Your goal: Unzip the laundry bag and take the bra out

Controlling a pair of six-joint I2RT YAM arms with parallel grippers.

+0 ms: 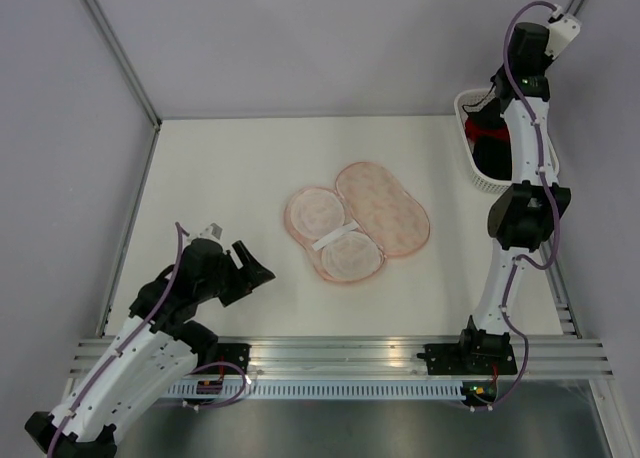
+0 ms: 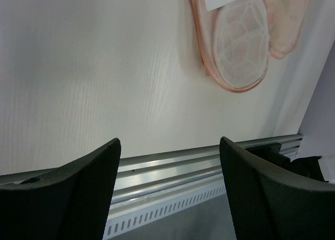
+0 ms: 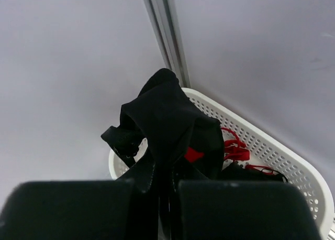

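The laundry bag (image 1: pixel 358 218) lies unzipped and spread flat in the middle of the table, its pale pink lining and two round cups facing up; its near cup shows in the left wrist view (image 2: pixel 241 35). My right gripper (image 3: pixel 167 185) is shut on the black bra (image 3: pixel 167 119) and holds it over the white basket (image 3: pixel 272 151) at the back right. My left gripper (image 1: pixel 258 266) is open and empty, low over the table's front left, apart from the bag; it also shows in the left wrist view (image 2: pixel 168 145).
The white lattice basket (image 1: pixel 487 183) stands at the back right corner and holds a red garment (image 3: pixel 235 148) and dark fabric. Grey walls close in the back and sides. An aluminium rail (image 1: pixel 340 353) runs along the near edge.
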